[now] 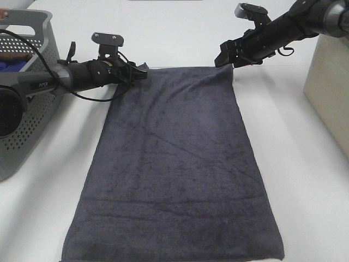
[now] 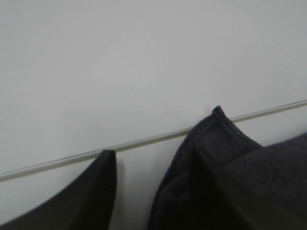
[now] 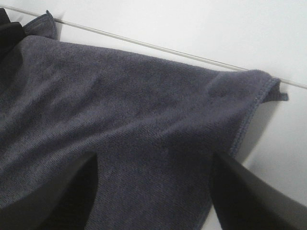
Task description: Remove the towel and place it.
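Towel (image 1: 174,169) lies flat on table beside basket (image 1: 32,109) holding blue cloth (image 1: 10,65).

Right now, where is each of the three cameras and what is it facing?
Exterior high: mounted high, looking down on the white table, the dark charcoal-grey plush towel spread flat and a grey perforated basket; both arms show, left gripper and right gripper at the towel's far corners.
Left wrist: on the left arm, facing one towel corner; its dark fingers show.
Right wrist: on the right arm, facing the towel's far edge; its fingers show.
Shared: all see the towel.
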Robot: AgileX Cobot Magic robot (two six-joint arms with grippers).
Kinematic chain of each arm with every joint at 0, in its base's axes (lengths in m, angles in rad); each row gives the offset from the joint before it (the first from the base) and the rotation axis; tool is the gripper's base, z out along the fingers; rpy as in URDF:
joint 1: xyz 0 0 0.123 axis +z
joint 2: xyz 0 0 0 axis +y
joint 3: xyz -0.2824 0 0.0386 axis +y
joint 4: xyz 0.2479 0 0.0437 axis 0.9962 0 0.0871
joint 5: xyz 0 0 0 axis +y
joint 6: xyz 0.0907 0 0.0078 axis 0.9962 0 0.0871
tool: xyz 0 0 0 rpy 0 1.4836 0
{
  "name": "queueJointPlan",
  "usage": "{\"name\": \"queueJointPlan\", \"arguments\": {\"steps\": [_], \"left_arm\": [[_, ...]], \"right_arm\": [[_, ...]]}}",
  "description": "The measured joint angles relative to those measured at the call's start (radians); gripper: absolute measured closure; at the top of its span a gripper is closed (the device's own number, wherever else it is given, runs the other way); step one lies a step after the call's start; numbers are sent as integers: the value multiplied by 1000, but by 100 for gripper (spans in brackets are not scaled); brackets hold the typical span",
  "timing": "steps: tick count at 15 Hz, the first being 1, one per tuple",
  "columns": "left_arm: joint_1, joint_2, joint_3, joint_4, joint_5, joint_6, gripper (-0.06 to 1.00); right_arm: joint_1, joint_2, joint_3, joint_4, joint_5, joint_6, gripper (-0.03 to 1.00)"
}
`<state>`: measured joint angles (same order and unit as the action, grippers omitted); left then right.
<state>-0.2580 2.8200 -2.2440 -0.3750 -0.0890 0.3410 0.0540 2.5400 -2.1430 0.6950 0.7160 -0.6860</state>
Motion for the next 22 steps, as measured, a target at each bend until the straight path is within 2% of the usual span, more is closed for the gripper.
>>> {"name": "queueJointPlan", "arguments": {"steps": [4,5,13,15,16,19,21,22], "left_arm": [[-1,0,0,11,12,0,88],[-2,0,0,11,10,0,93],[-10,-17,0,6,-124,0,93],[-10,-17,0,-29,-124,0,86],[-10,-17,0,-37,-125,0,78],[-9,-17,0,-43,-166,0,41],[-9,-19,0,-44,-211,0,30],[-9,-47,0,-44,-168,0,28]], "right_arm": [[0,0,0,-16,1,0,34],[0,0,0,-16,1,0,35],[0,0,0,-42,2,0,35],[0,0,0,-43,2,0,35],[0,0,0,-43,2,0,35],[0,0,0,-43,4,0,35],[0,-1,0,-48,16,0,35],[0,-11,0,-84,38,14,34]]}}
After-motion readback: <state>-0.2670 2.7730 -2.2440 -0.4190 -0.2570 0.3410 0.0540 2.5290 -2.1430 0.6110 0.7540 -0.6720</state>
